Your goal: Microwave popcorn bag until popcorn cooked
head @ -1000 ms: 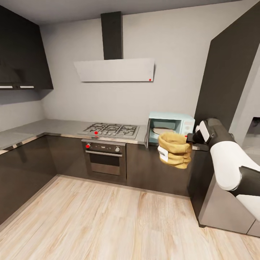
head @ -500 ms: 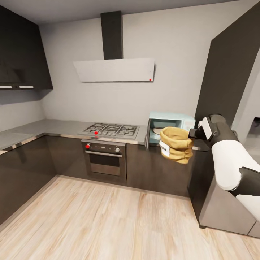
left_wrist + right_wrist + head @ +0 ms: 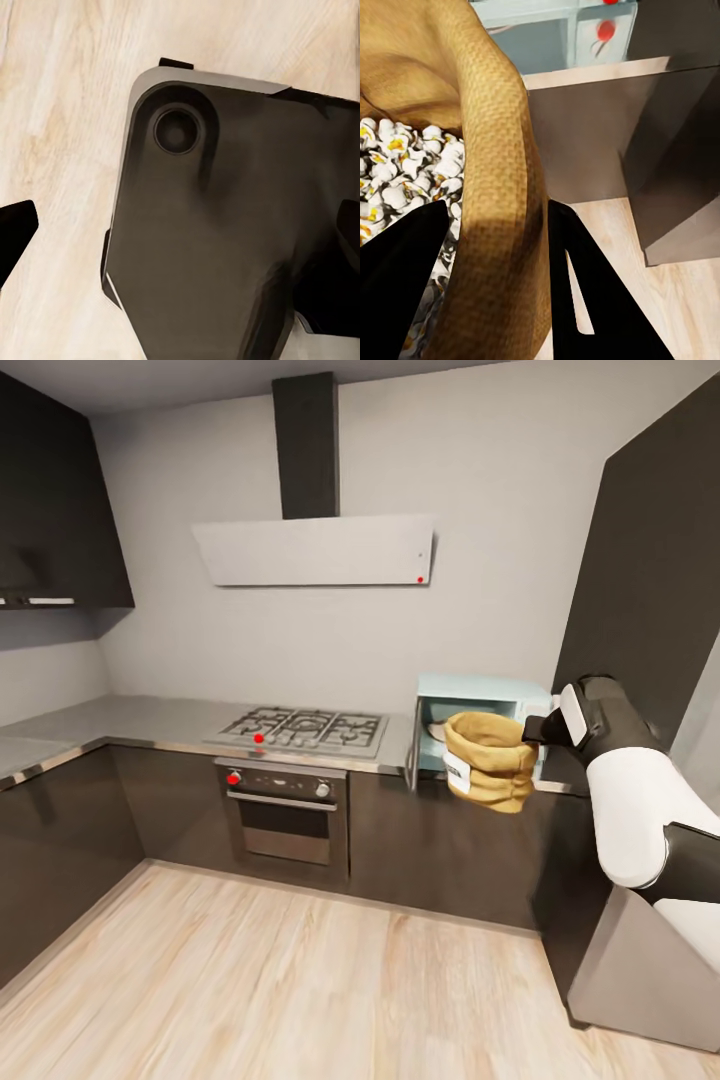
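right gripper [image 3: 495, 247] pinches the popcorn bag [image 3: 499, 187] rim.

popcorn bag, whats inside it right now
The right wrist view looks into the popcorn bag, pinched at its rim by the right tool: whitish-yellow popcorn fills it. The rolled rim and tool fingers cover part of the pile; the bottom is hidden.

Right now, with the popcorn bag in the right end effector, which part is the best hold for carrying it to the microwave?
The rolled rim, as now: the right end effector pinches the popcorn bag by its wall at the rim, one finger inside, one outside, from the robot's right. The mouth stays up, so the popcorn should stay in. The soft wrinkled body offers no firmer hold.
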{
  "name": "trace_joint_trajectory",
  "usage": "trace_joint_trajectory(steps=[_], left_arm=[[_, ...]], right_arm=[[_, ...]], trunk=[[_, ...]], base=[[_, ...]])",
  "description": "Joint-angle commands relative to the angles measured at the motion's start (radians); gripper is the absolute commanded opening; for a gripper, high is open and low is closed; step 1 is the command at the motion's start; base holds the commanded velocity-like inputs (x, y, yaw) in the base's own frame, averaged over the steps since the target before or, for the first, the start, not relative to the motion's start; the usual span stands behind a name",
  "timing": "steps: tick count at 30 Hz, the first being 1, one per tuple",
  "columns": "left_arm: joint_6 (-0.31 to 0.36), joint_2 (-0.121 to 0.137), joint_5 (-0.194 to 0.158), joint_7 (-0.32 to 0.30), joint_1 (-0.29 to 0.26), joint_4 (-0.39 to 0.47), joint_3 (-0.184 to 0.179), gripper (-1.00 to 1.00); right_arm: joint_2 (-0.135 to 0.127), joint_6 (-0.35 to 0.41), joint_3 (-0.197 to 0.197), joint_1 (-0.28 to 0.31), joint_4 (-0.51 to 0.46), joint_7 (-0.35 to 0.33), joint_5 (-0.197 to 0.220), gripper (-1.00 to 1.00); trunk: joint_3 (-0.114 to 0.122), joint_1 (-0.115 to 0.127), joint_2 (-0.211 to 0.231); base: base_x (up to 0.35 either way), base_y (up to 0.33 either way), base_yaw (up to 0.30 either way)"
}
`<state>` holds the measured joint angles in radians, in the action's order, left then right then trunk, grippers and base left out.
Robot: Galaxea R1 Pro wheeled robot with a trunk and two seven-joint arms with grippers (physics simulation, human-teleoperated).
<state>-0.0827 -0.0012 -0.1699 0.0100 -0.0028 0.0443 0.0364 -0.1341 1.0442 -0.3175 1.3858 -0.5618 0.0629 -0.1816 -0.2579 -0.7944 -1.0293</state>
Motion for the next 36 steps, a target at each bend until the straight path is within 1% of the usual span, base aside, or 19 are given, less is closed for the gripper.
trace_joint_trajectory(steps=[1, 10, 19, 26, 30, 36], left_arm=[[-0.002, 0.000, -0.003, 0.001, 0.000, 0.000, 0.003, 1.00], [-0.003, 0.000, -0.003, 0.001, 0.000, 0.000, 0.003, 1.00], [-0.003, 0.003, 0.000, -0.001, 0.000, 0.000, 0.002, 1.00], [0.000, 0.004, -0.002, -0.001, 0.000, 0.000, 0.002, 1.00], [0.000, 0.004, -0.002, -0.001, 0.000, 0.000, 0.003, 1.00], [0.000, 0.004, -0.002, -0.001, 0.000, 0.000, 0.002, 1.00]], right_arm=[[0.001, 0.003, -0.003, 0.001, -0.001, 0.003, 0.001, -1.00], [0.001, 0.003, -0.003, 0.001, -0.009, 0.002, 0.000, -1.00], [0.000, 0.003, 0.004, 0.001, -0.009, 0.007, -0.002, -1.00], [0.000, 0.003, 0.005, 0.001, -0.009, 0.008, -0.003, -1.00], [0.000, 0.003, 0.006, 0.001, -0.007, 0.009, -0.012, -1.00], [-0.006, 0.003, 0.004, 0.001, 0.006, 0.012, -0.012, -1.00]], trunk=[[-0.001, -0.001, -0.001], [-0.001, -0.001, -0.001], [-0.001, -0.001, -0.001], [-0.001, -0.001, -0.001], [-0.001, -0.001, -0.001], [-0.001, -0.001, -0.001]], base=[[0.317, 0.000, 0.000], [0.242, 0.000, 0.000], [0.043, 0.000, 0.000], [0.301, 0.000, 0.000], [0.321, 0.000, 0.000], [0.318, 0.000, 0.000]])
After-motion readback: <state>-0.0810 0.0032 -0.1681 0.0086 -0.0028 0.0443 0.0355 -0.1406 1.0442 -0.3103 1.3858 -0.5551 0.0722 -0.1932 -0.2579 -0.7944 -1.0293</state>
